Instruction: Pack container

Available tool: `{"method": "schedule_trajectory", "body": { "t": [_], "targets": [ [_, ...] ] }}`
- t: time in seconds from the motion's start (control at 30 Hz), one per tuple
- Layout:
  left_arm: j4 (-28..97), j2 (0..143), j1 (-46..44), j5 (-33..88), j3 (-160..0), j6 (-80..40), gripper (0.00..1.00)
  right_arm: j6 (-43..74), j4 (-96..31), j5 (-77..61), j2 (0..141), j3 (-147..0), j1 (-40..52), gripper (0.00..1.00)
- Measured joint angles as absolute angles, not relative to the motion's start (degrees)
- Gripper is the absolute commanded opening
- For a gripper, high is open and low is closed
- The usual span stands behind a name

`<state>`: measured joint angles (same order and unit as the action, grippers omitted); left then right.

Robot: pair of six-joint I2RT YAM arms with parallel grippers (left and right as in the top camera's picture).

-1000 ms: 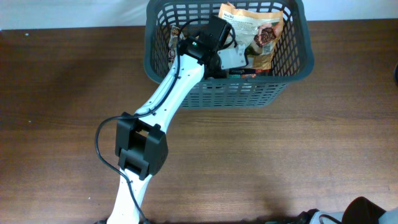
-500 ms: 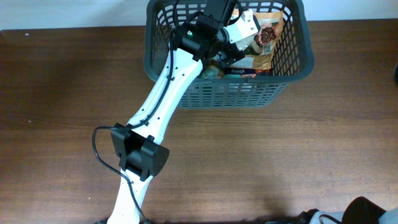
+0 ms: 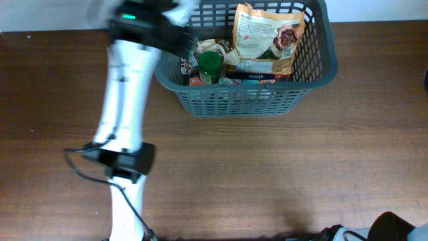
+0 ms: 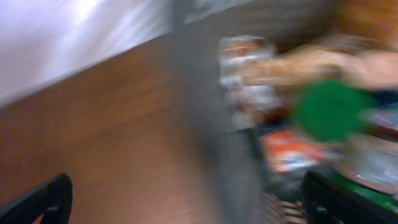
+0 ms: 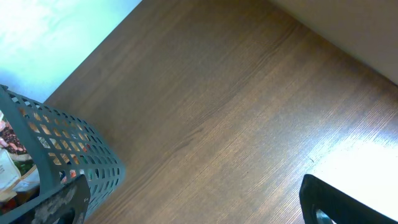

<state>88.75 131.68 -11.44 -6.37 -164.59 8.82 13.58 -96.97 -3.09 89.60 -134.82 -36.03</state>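
The dark grey basket point(image 3: 314, 73) stands at the back of the table. It holds a tan snack bag point(image 3: 264, 30), a green-lidded jar point(image 3: 210, 65) and other packets. My left gripper point(image 3: 179, 23) is motion-blurred over the basket's left rim. In the left wrist view its fingers point(image 4: 186, 205) are spread wide with nothing between them, over the rim point(image 4: 208, 130), and the green lid point(image 4: 329, 111) is to the right. My right gripper point(image 5: 199, 208) is open and empty above bare table, with the basket's corner point(image 5: 59, 146) at the left.
Brown wooden table point(image 3: 281, 174) all around. A white wall or cloth runs along the back edge point(image 3: 67, 13). Part of the right arm shows dark at the bottom right corner point(image 3: 394, 227).
My left arm has swung out of the basket's middle to the left, over its left rim. The green-lidded jar, covered by the arm before, now shows in the basket.
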Motion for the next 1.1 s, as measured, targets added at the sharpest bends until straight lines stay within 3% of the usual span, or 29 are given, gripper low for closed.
{"method": "schedule_trajectory", "body": {
  "t": [0.33,0.8,1.1],
  "targets": [
    [92.62,131.68,9.63,-6.22,-164.88,0.93,0.99,13.54,-96.97,-3.09,89.69,-134.82,-36.03,0.99],
    [92.55,131.68,15.09,-5.93,-164.88,0.12,0.99,13.56,-96.97,-3.01,94.11,-134.78,-34.61,0.99],
    [92.42,131.68,15.09,-5.82,-164.88,0.12,0.99,13.54,-95.92,-3.90,76.09,-124.79,-11.27,0.99]
  ]
}}
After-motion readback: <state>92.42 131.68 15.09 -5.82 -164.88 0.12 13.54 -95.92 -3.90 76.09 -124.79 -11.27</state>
